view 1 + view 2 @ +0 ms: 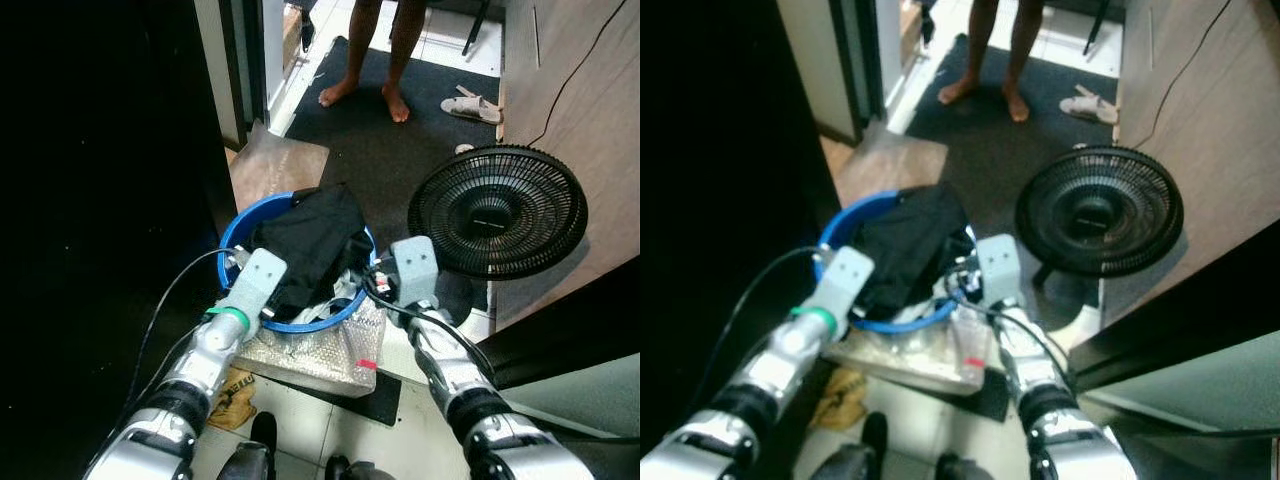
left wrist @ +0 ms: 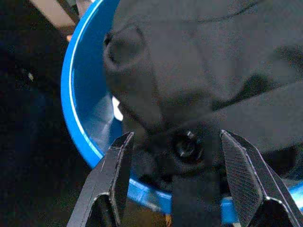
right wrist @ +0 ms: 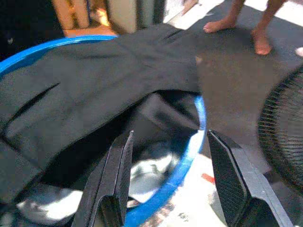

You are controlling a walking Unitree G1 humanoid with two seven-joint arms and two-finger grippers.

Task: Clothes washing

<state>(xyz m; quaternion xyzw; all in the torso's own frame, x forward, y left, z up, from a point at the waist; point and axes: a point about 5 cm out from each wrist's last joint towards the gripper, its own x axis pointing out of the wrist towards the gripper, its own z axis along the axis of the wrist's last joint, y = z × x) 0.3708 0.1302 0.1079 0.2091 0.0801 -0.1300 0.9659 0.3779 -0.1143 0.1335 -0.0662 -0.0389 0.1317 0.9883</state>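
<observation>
Head view: one blue basin [image 1: 236, 229], one black garment [image 1: 310, 240], two spread-fingered grippers — left gripper [image 2: 176, 177], right gripper [image 3: 168, 175].

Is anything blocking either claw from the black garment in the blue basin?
Nothing visible does. The left claw and right claw both hover open at the blue basin, with the black garment heaped on top. The fan stands off to the right.

No legible text, label, brand, number or sign anywhere except some dark letters on the yellow bag on the floor. Small red tag [image 1: 366, 364] on the bubble-wrap package [image 1: 320, 355] under the blue basin [image 1: 236, 226]: too small and blurred to read. A small unreadable mark printed on the black fan's hub, nothing on the dark clothes [image 1: 310, 240].
</observation>
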